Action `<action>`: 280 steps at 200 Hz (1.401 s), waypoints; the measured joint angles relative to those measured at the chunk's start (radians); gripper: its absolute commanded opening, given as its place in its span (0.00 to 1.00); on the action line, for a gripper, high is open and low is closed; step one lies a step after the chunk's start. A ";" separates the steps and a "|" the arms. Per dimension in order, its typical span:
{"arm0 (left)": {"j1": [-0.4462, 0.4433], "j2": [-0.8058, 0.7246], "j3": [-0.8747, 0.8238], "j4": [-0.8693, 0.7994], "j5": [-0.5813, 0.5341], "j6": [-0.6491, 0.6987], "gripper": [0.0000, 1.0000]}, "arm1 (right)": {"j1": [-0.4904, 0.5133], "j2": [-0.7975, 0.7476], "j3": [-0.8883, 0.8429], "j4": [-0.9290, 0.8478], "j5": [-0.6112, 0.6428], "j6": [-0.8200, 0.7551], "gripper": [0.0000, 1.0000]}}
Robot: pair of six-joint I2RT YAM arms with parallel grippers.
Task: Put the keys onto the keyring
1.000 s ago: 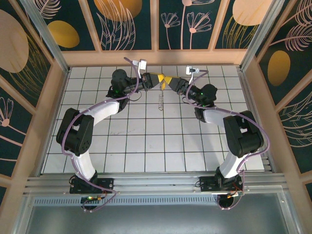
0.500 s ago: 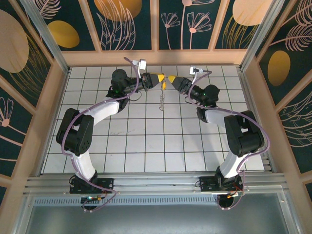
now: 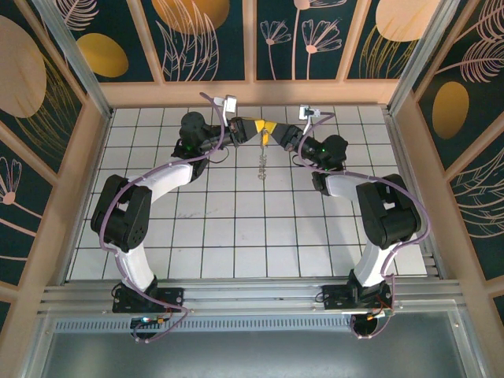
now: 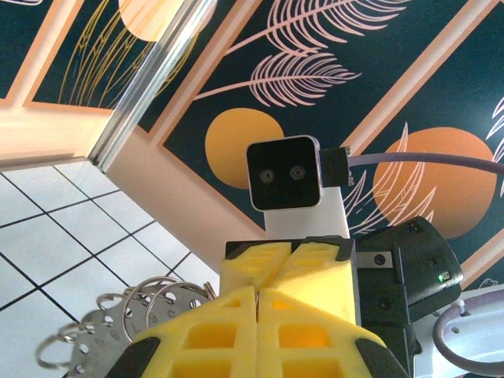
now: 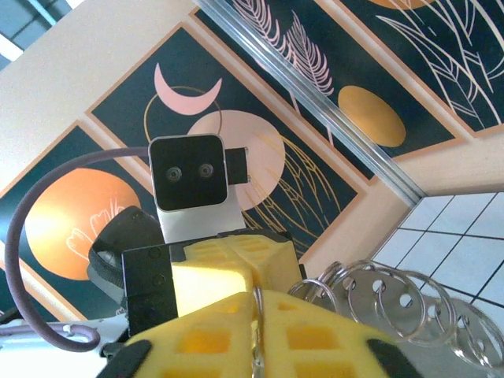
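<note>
Top external: keyring (image 3: 262, 163) hung lengthwise just below meeting tips; left gripper (image 3: 257, 127) closed tight, right gripper (image 3: 271, 130) pinched on keyring wire.

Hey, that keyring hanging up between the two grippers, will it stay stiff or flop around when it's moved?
Probably stiff overall: the keyring is a flat metal plate in the wrist views, so it would likely keep its shape. Its separate wire rings look free to pivot and shift against each other. Thin bare metal suggests it is light yet slippery.
</note>
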 measured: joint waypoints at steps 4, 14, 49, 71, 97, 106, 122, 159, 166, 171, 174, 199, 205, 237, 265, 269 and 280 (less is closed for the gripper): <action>0.000 0.000 0.000 0.000 0.002 0.000 0.00 | 0.000 0.000 0.000 0.000 -0.001 -0.004 0.00; 0.000 0.000 0.000 0.002 0.000 0.000 0.00 | 0.000 0.000 0.000 0.003 0.000 -0.002 0.00; 0.000 -0.001 0.000 0.000 0.000 -0.002 0.26 | -0.007 0.000 0.000 0.002 -0.011 -0.003 0.00; 0.003 -0.014 -0.001 -0.050 -0.019 0.034 0.44 | -0.025 0.000 0.015 -0.035 -0.047 -0.031 0.00; 0.017 -0.052 -0.002 -0.091 -0.019 0.069 0.54 | -0.063 0.004 0.047 -0.140 -0.094 -0.085 0.00; 0.027 -0.064 -0.001 -0.099 -0.017 0.079 0.56 | -0.076 0.013 0.068 -0.169 -0.117 -0.100 0.00; 0.052 -0.076 0.007 -0.126 -0.011 0.097 0.58 | -0.098 0.041 0.121 -0.223 -0.162 -0.129 0.00; 0.095 -0.063 0.079 -0.253 0.033 0.169 0.62 | -0.136 0.136 0.272 -0.339 -0.293 -0.173 0.00; 0.097 -0.055 0.098 -0.272 0.043 0.182 0.63 | -0.142 0.154 0.299 -0.356 -0.317 -0.180 0.00; 0.098 -0.049 0.112 -0.289 0.053 0.191 0.63 | -0.144 0.166 0.317 -0.368 -0.335 -0.185 0.00; 0.098 -0.045 0.121 -0.298 0.060 0.197 0.63 | -0.146 0.173 0.326 -0.377 -0.345 -0.186 0.00; 0.101 0.008 0.197 -0.367 0.115 0.240 0.63 | -0.150 0.220 0.407 -0.443 -0.421 -0.203 0.00; 0.102 0.025 0.217 -0.383 0.126 0.249 0.63 | -0.150 0.229 0.428 -0.457 -0.439 -0.209 0.00; 0.111 0.115 0.295 -0.455 0.178 0.280 0.54 | -0.150 0.262 0.510 -0.512 -0.512 -0.225 0.00; 0.117 0.177 0.335 -0.492 0.219 0.290 0.39 | -0.148 0.288 0.551 -0.541 -0.544 -0.235 0.00; 0.117 0.184 0.340 -0.494 0.223 0.291 0.39 | -0.147 0.292 0.555 -0.544 -0.546 -0.235 0.00; 0.117 0.195 0.348 -0.498 0.231 0.289 0.38 | -0.145 0.299 0.562 -0.552 -0.550 -0.235 0.00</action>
